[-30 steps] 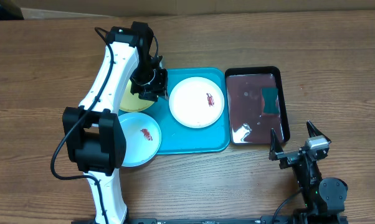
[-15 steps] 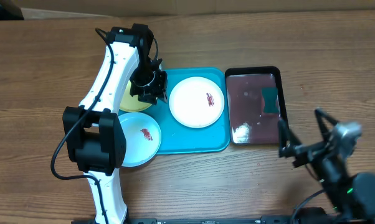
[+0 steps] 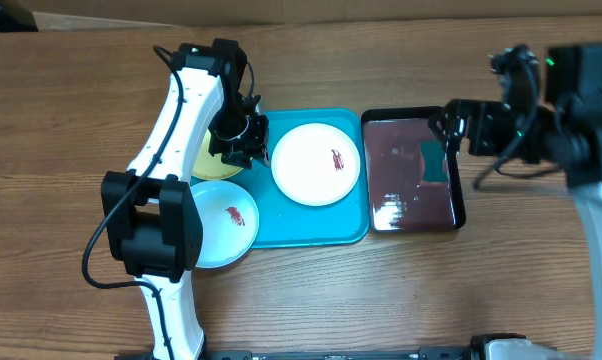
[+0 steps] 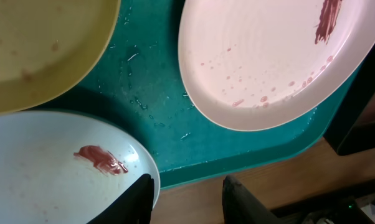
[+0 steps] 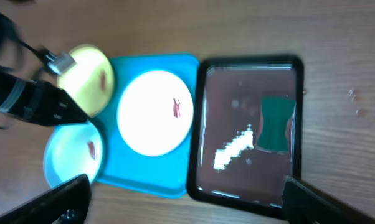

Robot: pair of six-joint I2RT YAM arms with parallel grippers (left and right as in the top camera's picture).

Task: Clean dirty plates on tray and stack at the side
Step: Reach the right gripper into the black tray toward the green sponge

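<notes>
Swinging from near right to the far black tray (image 3: pixel 459 170), our right gripper (image 3: pixel 447 128), wide, now nears the sponge (image 3: pixel 434 160); our left gripper (image 3: pixel 236 140), narrow and empty, waits above three smeared plates (image 3: pixel 316 165) on the blue tray (image 3: pixel 311 232).

We see a wood-grain worktop (image 3: pixel 381 300) carrying a narrow black tray (image 3: pixel 417 229), set right of centre with its long sides running near to far. It holds a shallow pool of reddish-brown water (image 3: pixel 401 165) (a white glare sits on the nearer part of the surface). A dark green sponge (image 3: pixel 434 162) lies in the water by the tray's right wall, toward the far end; we cannot tell whether it floats.
</notes>
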